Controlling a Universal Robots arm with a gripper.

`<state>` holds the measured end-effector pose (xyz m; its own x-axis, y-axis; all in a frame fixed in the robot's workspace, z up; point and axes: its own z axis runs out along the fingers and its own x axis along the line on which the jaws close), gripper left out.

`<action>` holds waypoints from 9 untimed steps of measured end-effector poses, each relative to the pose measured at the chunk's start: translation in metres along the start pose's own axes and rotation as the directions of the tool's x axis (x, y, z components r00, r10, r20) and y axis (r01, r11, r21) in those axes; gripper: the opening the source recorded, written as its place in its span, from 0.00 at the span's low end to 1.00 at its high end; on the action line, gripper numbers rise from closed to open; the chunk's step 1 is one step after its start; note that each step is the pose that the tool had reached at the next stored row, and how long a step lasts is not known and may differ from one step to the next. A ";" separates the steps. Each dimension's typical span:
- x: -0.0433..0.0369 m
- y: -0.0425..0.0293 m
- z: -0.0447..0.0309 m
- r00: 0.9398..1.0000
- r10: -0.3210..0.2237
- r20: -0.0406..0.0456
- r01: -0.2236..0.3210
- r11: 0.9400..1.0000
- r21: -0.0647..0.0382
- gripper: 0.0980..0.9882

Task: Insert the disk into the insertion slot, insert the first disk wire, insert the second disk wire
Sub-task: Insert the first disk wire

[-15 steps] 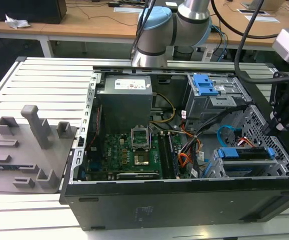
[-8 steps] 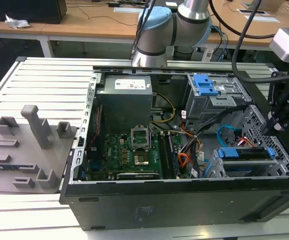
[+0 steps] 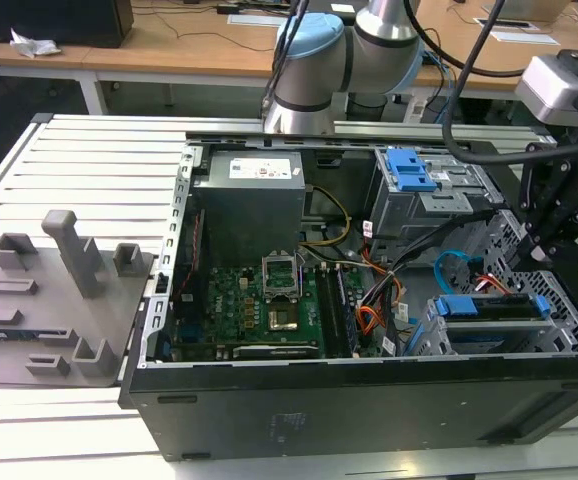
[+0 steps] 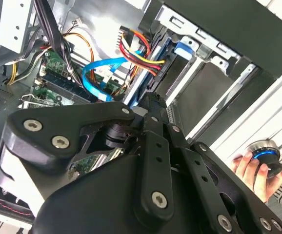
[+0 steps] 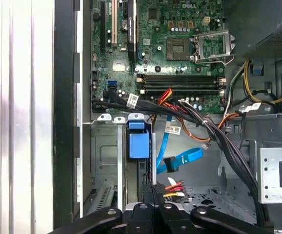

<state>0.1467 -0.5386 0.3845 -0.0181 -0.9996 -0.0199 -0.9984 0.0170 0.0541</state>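
Observation:
The disk (image 3: 491, 306), clipped in its bright blue frame (image 5: 138, 139), sits inside the insertion slot of the grey perforated cage (image 3: 561, 318) at the exterior view's right. My gripper (image 3: 519, 274) hangs just over the disk's rear end. In both wrist views its fingers (image 5: 153, 191) are pressed together, empty, above the dark plug of the first disk wire, a red, yellow and orange bundle (image 4: 140, 50), right at the disk's edge. The second disk wire (image 5: 181, 159), light blue, curls loose beside it with its small dark plug (image 5: 170, 165) free.
A taller grey cage with a blue latch (image 3: 410, 170) stands behind the slot. Black cable bundles (image 5: 214, 131) cross between motherboard (image 3: 259, 300) and cages. A grey fixture plate (image 3: 49, 300) lies outside the case at the exterior view's left. A person's hand (image 4: 248, 168) holds a round knob.

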 end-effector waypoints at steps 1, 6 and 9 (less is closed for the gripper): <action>0.0001 0.0015 0.0001 1.000 0.000 0.000 0.000 1.000 0.000 0.01; 0.0000 0.0019 0.0001 1.000 0.000 0.000 0.000 1.000 0.000 0.01; 0.0000 0.0021 0.0001 1.000 0.000 0.000 0.000 1.000 0.000 0.01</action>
<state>0.1447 -0.5386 0.3844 -0.0181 -0.9996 -0.0199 -0.9984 0.0170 0.0542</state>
